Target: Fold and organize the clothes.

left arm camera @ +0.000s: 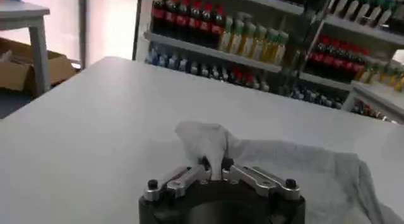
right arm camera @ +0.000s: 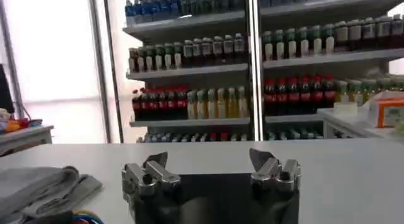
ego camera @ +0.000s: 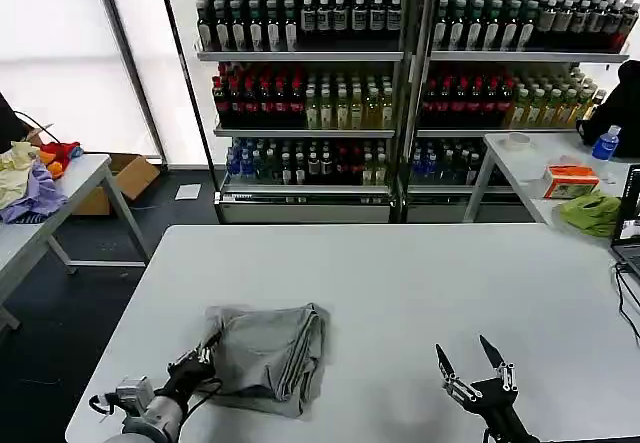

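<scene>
Shelves of bottled drinks (ego camera: 310,83) stand behind a white table (ego camera: 420,273). Toward the table's near left lies a folded light grey shirt (ego camera: 270,348). The left gripper (ego camera: 205,355) is at the shirt's left edge, its fingers pinched together on a fold of the fabric. On the near right, the right gripper (ego camera: 468,361) hovers above bare tabletop, its fingers spread wide and holding nothing.
</scene>
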`<state>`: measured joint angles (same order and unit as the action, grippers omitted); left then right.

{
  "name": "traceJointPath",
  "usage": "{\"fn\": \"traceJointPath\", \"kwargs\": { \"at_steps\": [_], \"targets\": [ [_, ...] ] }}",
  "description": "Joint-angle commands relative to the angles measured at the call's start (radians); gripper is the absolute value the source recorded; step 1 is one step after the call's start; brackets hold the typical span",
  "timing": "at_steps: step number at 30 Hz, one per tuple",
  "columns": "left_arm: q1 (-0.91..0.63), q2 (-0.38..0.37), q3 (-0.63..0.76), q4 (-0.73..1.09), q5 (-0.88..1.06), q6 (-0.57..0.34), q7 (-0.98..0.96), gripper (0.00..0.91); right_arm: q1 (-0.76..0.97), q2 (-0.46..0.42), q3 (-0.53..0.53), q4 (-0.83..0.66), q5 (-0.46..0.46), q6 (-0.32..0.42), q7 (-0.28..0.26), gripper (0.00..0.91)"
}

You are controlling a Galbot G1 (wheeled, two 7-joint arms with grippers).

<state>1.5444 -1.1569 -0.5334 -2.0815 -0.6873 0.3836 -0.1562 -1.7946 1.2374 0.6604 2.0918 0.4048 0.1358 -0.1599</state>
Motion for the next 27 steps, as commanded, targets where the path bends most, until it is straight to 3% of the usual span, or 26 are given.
{"fn": "traceJointPath", "kwargs": {
  "at_steps": [1, 7, 15, 20, 23, 27],
  "targets": [
    [0.018, 0.054, -0.281, -0.033, -0.140, 0.023, 0.023, 0.010, 0.001, 0.000, 0.002, -0.002, 0.006, 0.000, 0.001, 0.907],
    [-0.005, 0.182, -0.494, 0.034, -0.238, 0.054, 0.032, 0.010, 0.015, -0.003, -0.007, -0.014, 0.006, 0.002, 0.002, 0.907],
    [0.002, 0.297, -0.576, 0.056, -0.245, 0.102, 0.051, 0.010, 0.023, -0.009, -0.015, -0.011, 0.011, 0.000, 0.003, 0.907],
    [-0.026, 0.327, -0.463, -0.008, -0.228, 0.141, -0.004, 0.020, 0.018, -0.017, -0.014, -0.020, 0.019, 0.008, 0.005, 0.907],
    [-0.055, 0.309, -0.364, -0.081, -0.257, 0.195, -0.026, 0.030, 0.016, -0.019, -0.013, -0.017, 0.020, 0.008, 0.005, 0.907],
    [-0.083, 0.280, -0.192, -0.173, -0.339, 0.195, -0.066, 0.040, 0.010, -0.016, -0.005, -0.018, 0.025, 0.012, 0.006, 0.907]
  ]
}}
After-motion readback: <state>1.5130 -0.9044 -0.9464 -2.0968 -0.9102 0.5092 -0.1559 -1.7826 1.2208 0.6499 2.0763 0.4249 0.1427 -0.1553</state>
